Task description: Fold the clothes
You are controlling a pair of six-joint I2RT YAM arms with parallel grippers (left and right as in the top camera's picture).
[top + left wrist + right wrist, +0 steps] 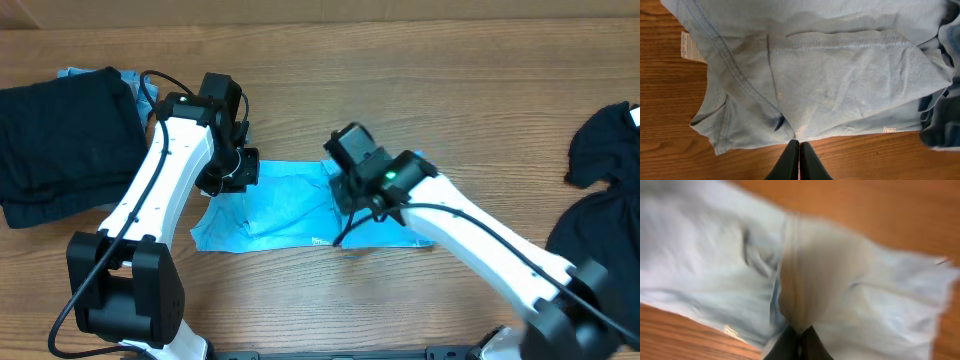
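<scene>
Left gripper (pixel 232 168) and right gripper (pixel 352 192) sit nearest the overhead camera, both raised over the light blue shirt (pixel 275 215), which lies mid-table (pixel 420 80), partly folded. Jaws are hidden under the wrists in this view. Dark clothes pile (pixel 60 140) is at far left; dark garments (pixel 600 200) at far right are cut off by the frame.

Left wrist view: left gripper (pixel 799 146) has its fingers pressed together above the shirt's near edge, and the cloth lies flat below the tips, so it doesn't read as a pinch. White label (pixel 690 47) shows at the upper left.

Right wrist view: heavy blur. Right gripper (pixel 799 332) is closed on the shirt, with cloth draping away from the tips. Seams and layers are unreadable.

Judgement: thin knit, light, limp, not fragile. It will sag and crease and may slip from a shallow pinch. Best held at the hem or a seam, both layers taken together.
</scene>
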